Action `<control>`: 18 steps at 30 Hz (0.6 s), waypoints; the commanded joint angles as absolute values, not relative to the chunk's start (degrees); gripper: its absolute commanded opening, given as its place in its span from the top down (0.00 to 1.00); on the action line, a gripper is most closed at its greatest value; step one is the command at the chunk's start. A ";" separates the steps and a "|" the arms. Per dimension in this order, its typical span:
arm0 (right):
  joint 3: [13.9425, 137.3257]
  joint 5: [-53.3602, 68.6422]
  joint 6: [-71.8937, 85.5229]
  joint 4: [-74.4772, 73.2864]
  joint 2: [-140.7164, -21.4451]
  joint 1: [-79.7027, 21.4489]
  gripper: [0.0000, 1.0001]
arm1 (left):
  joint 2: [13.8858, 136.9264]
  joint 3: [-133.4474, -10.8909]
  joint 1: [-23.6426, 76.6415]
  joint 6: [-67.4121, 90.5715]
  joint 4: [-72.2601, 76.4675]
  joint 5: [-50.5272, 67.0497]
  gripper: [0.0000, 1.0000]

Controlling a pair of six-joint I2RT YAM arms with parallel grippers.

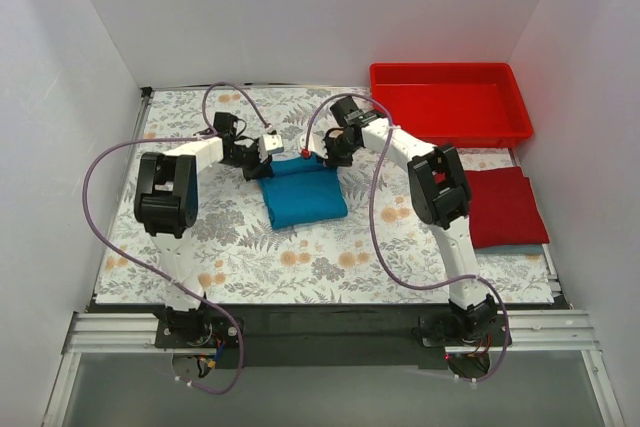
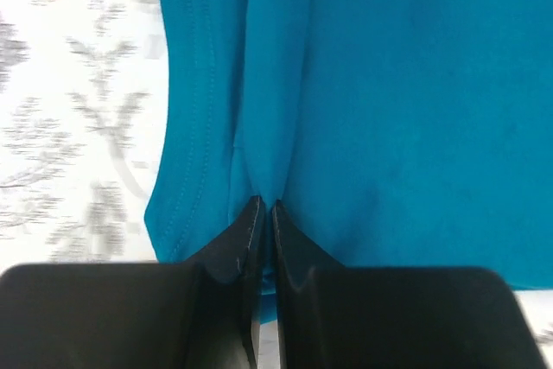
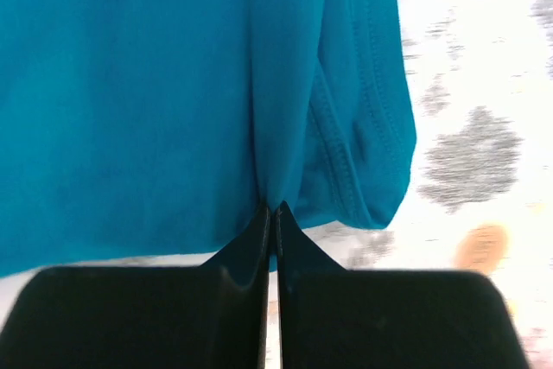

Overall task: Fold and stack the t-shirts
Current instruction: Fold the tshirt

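The teal-blue t-shirt [image 1: 303, 194] lies folded on the floral cloth at the table's middle. My left gripper [image 1: 268, 153] is shut on its far left edge; the left wrist view shows the cloth [image 2: 397, 101] pinched between the black fingers [image 2: 235, 248]. My right gripper [image 1: 322, 155] is shut on its far right edge; the right wrist view shows the cloth [image 3: 130, 101] pinched at the fingertips [image 3: 294, 244]. The red t-shirt [image 1: 505, 205] lies folded at the right, on top of a bluish shirt [image 1: 520, 248] of which only a sliver shows.
A rigid red plastic tray [image 1: 450, 104] stands at the back right. White walls close in the table on three sides. The floral tablecloth [image 1: 250, 257] covers the surface. Purple cables loop over both arms.
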State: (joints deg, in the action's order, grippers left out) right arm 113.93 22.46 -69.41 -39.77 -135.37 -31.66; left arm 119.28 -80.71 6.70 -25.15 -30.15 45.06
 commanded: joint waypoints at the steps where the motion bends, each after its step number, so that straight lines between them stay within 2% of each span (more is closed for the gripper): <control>1: 104.44 23.73 -64.44 -43.24 -128.25 -33.04 0.99 | 110.42 -73.40 7.91 -27.86 -31.73 45.87 0.97; 7: 88.10 27.51 -57.14 -43.59 -111.74 -38.31 0.99 | 98.03 -61.29 8.35 -29.88 -32.96 50.27 0.98; 10: 84.30 28.39 -52.66 -43.86 -108.56 -40.33 0.99 | 94.32 -57.06 8.44 -32.51 -35.94 50.98 0.98; 18: 87.44 33.30 -41.84 -45.44 -111.70 -39.47 0.99 | 88.77 -50.36 6.24 -35.33 -35.78 49.39 0.96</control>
